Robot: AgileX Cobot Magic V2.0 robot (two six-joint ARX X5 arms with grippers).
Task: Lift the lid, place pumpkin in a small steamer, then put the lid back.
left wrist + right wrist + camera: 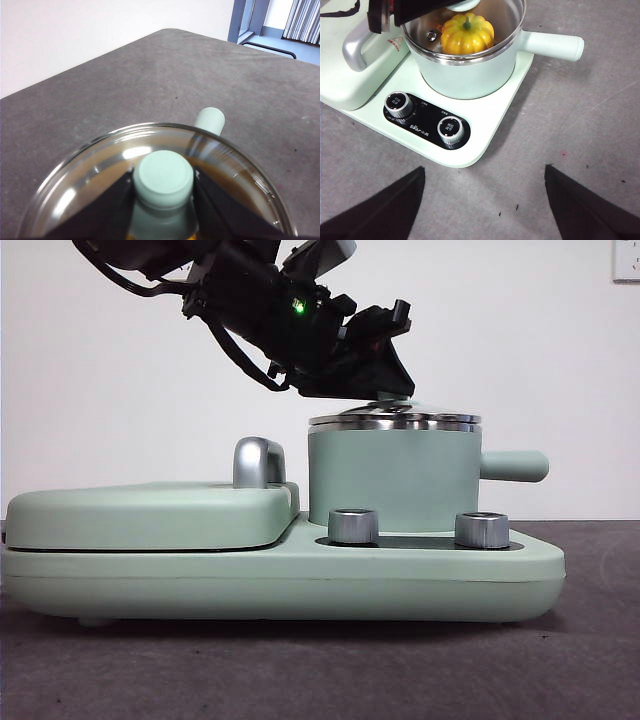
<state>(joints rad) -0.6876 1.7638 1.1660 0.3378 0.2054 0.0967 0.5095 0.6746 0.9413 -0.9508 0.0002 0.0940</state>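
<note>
Right wrist view gives us the clearest account: the pumpkin (pixel 467 33) already sits inside the small steamer (pixel 470 72), upright with its green stem up, so we judge the first two steps done. What remains is the lid (pixel 395 421). In the front view it lies on or just above the steamer's steel rim, level, its edge even all along; we cannot tell whether it is fully seated. The left gripper (pixel 163 187) has its fingers (pixel 107 207) closed on the lid's mint-green knob (pixel 164 177), one on each side. The right gripper (pixel 482 200) hangs over the grey worktop (pixel 580 115) in front of the cooker base (pixel 490 135), fingers spread wide and holding nothing. We reckon only settling the lid and letting go is left.
</note>
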